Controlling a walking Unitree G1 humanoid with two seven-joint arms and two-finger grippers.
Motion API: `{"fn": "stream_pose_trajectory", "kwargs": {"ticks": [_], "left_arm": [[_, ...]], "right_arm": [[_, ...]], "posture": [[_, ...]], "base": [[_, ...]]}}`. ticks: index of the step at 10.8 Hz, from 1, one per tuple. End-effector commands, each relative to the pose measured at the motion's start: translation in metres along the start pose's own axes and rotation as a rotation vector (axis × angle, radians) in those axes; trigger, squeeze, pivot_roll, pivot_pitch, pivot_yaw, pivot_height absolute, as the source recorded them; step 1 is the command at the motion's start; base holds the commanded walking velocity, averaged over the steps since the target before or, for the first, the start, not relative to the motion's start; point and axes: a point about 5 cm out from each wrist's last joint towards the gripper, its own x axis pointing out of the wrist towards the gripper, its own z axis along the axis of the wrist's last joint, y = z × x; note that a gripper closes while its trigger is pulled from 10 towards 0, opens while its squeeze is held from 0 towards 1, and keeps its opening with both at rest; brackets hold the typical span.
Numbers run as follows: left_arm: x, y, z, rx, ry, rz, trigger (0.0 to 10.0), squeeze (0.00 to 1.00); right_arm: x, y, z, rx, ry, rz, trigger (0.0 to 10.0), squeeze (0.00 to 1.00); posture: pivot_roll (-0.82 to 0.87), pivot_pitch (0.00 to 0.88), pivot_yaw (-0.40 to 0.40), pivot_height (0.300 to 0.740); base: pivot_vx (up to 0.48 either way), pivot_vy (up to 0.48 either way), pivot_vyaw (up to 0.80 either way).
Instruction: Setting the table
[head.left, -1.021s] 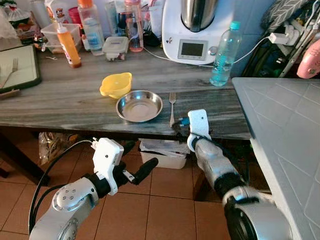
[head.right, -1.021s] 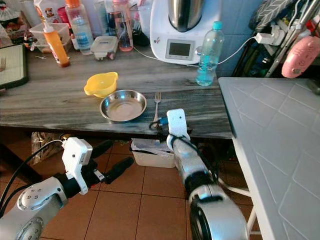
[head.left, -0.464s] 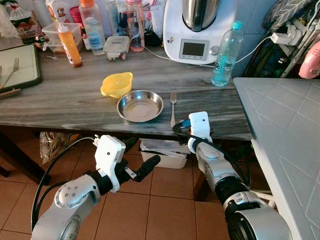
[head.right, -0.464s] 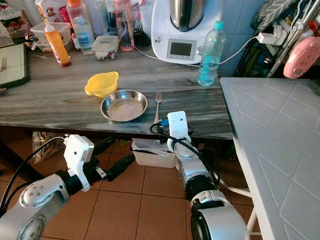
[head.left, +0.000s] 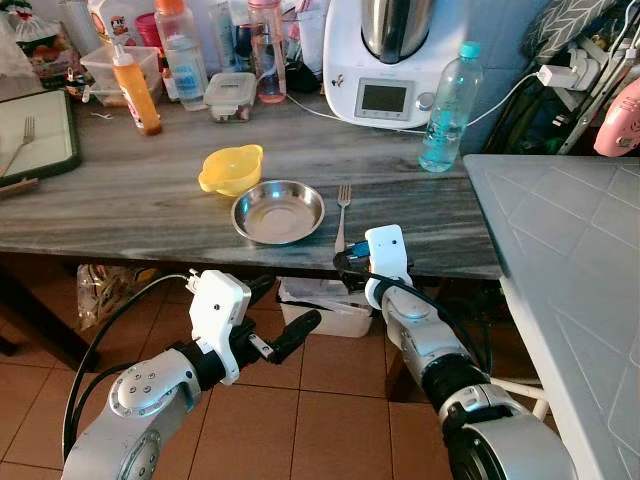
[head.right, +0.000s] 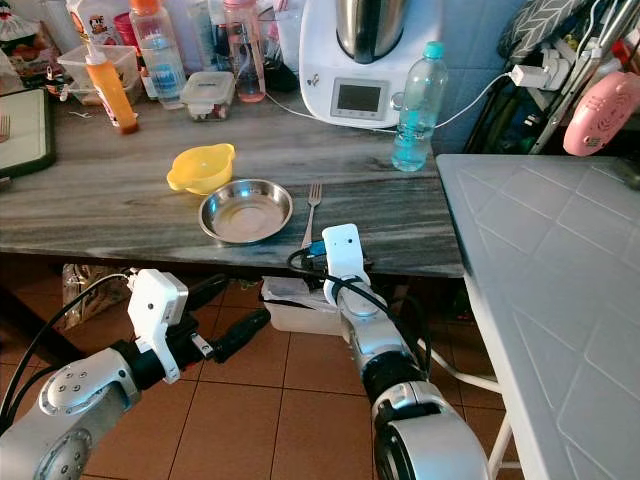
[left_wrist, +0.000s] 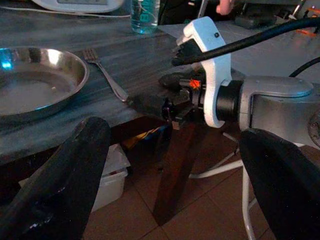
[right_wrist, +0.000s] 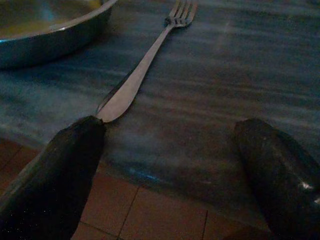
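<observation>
A steel plate (head.left: 278, 211) lies near the front of the grey marble table (head.left: 120, 205), with a yellow bowl (head.left: 231, 170) just behind it. A fork (head.left: 341, 215) lies to the plate's right, tines pointing away from me. My right gripper (right_wrist: 170, 165) is open at the table's front edge. One of its fingers (right_wrist: 60, 165) sits at the tip of the fork's handle (right_wrist: 120, 100), and the other is off to the side over bare table. My left gripper (head.left: 285, 308) is open in front of the table edge, holding nothing.
A white kitchen machine (head.left: 385, 60), a water bottle (head.left: 445, 105), an orange sauce bottle (head.left: 135, 90) and jars stand along the back. A pale tray with a dark rim (head.left: 35, 145) lies at the left. A grey tiled surface (head.left: 570, 260) adjoins on the right. A plastic box (head.left: 320, 305) sits under the table.
My right gripper has shifted slightly left along the table's front edge, toward the fork's handle. The fork, plate and left arm stay where they were.
</observation>
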Motion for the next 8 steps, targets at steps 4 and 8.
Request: {"fn": "stream_pose_trajectory", "kwargs": {"ticks": [4,8], "left_arm": [[0.001,0.003,-0.002,0.008,0.004,0.012,10.0,0.00],[0.005,0.004,-0.005,0.015,-0.039,0.082,10.0,0.00]], "right_arm": [[-0.028,-0.015,0.001,-0.008,-0.144,0.006,10.0,0.00],[-0.096,-0.040,-0.005,-0.037,-0.247,-0.043,10.0,0.00]], "posture": [[0.17,0.033,0.012,0.740],[0.13,0.000,0.004,0.740]], "base": [[0.000,0.000,0.00],[0.000,0.000,0.00]]}}
